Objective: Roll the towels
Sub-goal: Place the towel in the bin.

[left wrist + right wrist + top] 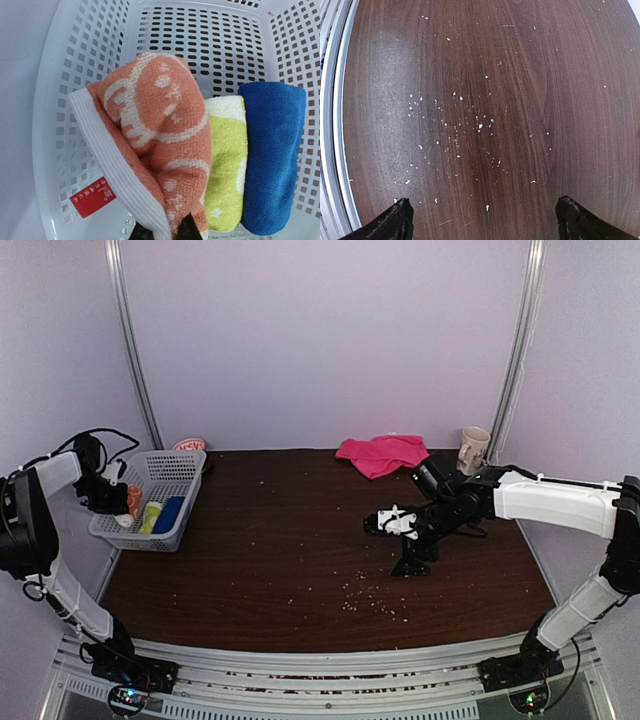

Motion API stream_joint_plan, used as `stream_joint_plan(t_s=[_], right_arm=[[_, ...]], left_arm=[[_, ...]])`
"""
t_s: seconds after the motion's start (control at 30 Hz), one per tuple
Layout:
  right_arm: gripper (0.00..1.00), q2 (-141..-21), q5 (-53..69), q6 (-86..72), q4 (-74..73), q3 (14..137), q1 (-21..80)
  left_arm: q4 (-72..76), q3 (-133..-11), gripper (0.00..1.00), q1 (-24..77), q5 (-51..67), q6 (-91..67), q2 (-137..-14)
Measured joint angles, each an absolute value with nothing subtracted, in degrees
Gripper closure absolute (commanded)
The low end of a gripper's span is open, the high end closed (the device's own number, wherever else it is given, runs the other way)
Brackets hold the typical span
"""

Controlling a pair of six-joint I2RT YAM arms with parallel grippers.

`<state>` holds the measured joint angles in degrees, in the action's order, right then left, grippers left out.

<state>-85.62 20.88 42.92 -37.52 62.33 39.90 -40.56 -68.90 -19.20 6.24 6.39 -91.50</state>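
One bundled terry orange towel (155,145), pink towel (382,453) crumpled

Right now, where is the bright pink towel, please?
Top view: the bright pink towel lies at the dark table's far edge, right of centre, left of the cream mug.

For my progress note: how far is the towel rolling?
Done: a rolled yellow-green towel and a blue towel lie in the white plastic lattice basket. In hand: the left hand grips the rolled orange patterned towel. Left: the bright pink towel lies crumpled; the right hand is open.
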Motion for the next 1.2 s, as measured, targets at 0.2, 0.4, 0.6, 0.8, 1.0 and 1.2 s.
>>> stream_joint_plan(t_s=[0.2, 0.4, 0.6, 0.8, 1.0, 1.2], right_arm=[[0.00, -85.62, 21.71, 43.07, -38.00, 62.33, 39.90], [0.00, -85.60, 22.31, 43.07, -38.11, 62.33, 39.90], [0.00, -85.60, 22.87, 43.07, -38.46, 62.33, 39.90], [0.00, -85.60, 23.62, 43.79, -39.09, 62.35, 39.90], [0.00, -85.60, 23.86, 44.38, -39.22, 62.37, 39.90], [0.00, -85.60, 24.03, 44.71, -39.24, 62.39, 40.14]], left_arm=[[-40.34, -67.94, 1.00, -20.01, 6.68, 7.88, -92.36], [-39.51, -67.75, 1.00, -21.19, 7.79, 9.15, -95.61], [-38.96, -67.64, 1.00, -22.09, 10.55, 10.39, -98.21], [-37.74, -67.18, 1.00, -23.05, 14.61, 11.40, -100.07], [-37.23, -67.16, 0.97, -23.49, 16.05, 11.75, -101.58], [-37.39, -67.16, 0.60, -23.49, 14.59, 11.05, -102.06]])
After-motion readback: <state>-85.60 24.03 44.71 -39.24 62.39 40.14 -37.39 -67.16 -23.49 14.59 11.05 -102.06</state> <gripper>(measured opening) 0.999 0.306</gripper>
